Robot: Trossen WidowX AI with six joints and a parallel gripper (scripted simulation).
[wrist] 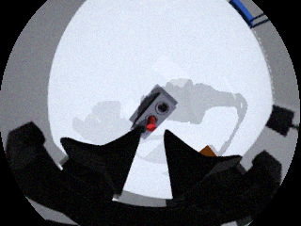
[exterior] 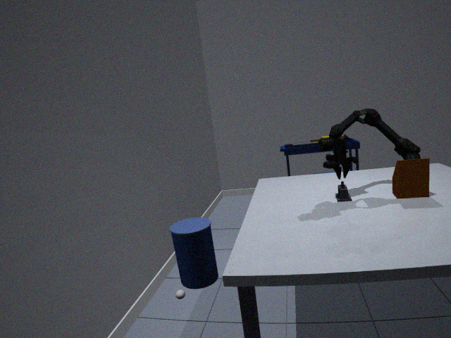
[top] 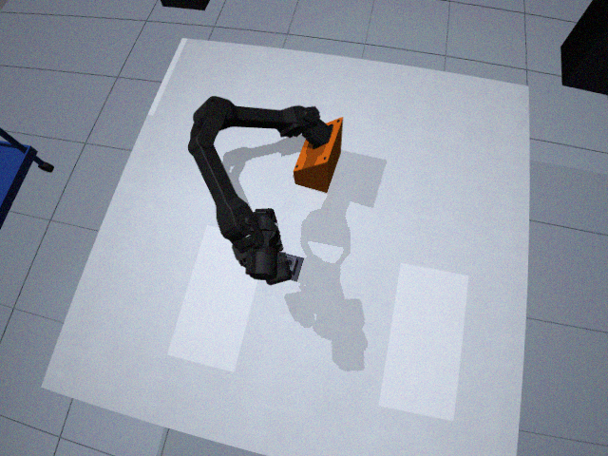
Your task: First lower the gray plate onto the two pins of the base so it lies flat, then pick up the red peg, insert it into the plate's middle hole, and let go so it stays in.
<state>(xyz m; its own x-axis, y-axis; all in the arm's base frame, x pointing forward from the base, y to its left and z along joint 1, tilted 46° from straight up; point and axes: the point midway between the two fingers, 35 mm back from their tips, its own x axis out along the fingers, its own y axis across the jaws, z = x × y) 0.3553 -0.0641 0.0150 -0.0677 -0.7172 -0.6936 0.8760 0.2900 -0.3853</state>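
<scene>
A gray stack of plate and base (top: 298, 269) (exterior: 342, 192) (wrist: 170, 100) stands on the table. I cannot tell plate from base in it, nor whether the plate lies flat. The wrist view shows a dark round opening on it and a dark strip along one side. The red peg (exterior: 342, 183) (wrist: 150, 124) stands in the stack near one end in the wrist view, its upper part sticking out. How deep it sits is hidden. My gripper (exterior: 342, 177) (wrist: 153, 131) is partly open and empty, with its fingertips just above the peg. In the top view the arm hides the fingertips.
An orange block (top: 319, 159) (exterior: 411, 179) (wrist: 208, 151) stands at the arm's base on the white table (top: 442, 147) (exterior: 291, 247). A blue cylinder (exterior: 194, 254) and a blue cart (exterior: 306, 148) are beyond the table edges.
</scene>
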